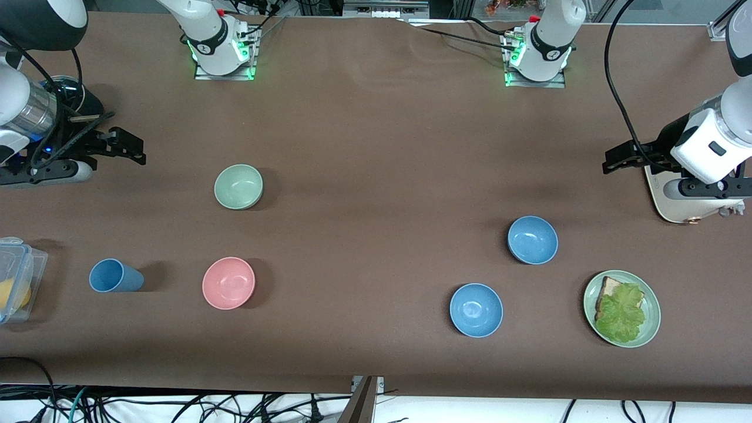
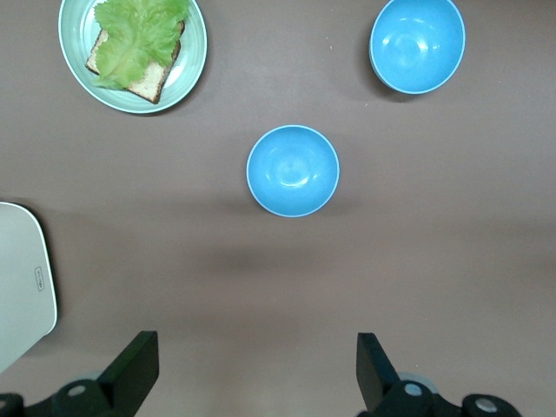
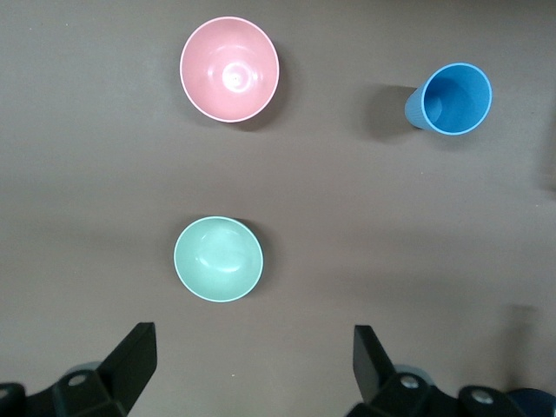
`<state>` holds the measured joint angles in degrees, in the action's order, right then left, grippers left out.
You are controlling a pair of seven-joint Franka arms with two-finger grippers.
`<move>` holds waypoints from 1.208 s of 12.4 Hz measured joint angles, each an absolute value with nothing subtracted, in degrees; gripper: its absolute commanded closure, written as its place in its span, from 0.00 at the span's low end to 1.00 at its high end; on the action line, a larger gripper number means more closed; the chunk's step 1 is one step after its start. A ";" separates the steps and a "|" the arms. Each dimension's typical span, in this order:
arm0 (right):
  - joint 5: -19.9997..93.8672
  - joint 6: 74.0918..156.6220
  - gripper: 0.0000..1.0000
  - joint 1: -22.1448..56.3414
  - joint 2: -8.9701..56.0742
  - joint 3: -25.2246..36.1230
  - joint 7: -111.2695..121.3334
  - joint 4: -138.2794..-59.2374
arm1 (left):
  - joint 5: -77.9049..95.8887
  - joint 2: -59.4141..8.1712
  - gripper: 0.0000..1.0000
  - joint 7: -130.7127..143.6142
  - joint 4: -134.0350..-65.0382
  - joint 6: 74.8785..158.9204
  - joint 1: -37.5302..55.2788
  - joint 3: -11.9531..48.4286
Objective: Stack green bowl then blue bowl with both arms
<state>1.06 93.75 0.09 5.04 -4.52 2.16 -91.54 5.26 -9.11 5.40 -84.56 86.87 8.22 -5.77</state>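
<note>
Sage-green matte bowl point(image 1: 238, 186) and greyish-blue bowl point(image 1: 532, 239) sit well apart, unstacked. Your left gripper point(image 2: 258, 369) and right gripper point(image 3: 253, 365) hover open, empty; everything remains.

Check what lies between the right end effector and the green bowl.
Nothing: in the right wrist view only bare brown table separates the open right end effector from the green bowl. The front view shows the same.
</note>
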 measured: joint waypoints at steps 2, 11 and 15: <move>1.06 93.83 0.00 -0.03 5.03 -4.46 2.16 -91.71 | 5.26 -9.14 0.00 5.40 -84.56 86.87 8.22 -5.77; 1.05 95.55 0.00 -0.34 5.03 -4.37 2.15 -91.91 | 5.26 -9.54 0.00 5.40 -84.56 86.96 8.19 -5.82; 0.39 95.88 0.00 -0.47 5.04 -4.35 2.15 -91.83 | 5.26 -9.59 0.00 5.40 -84.20 87.20 8.19 -5.83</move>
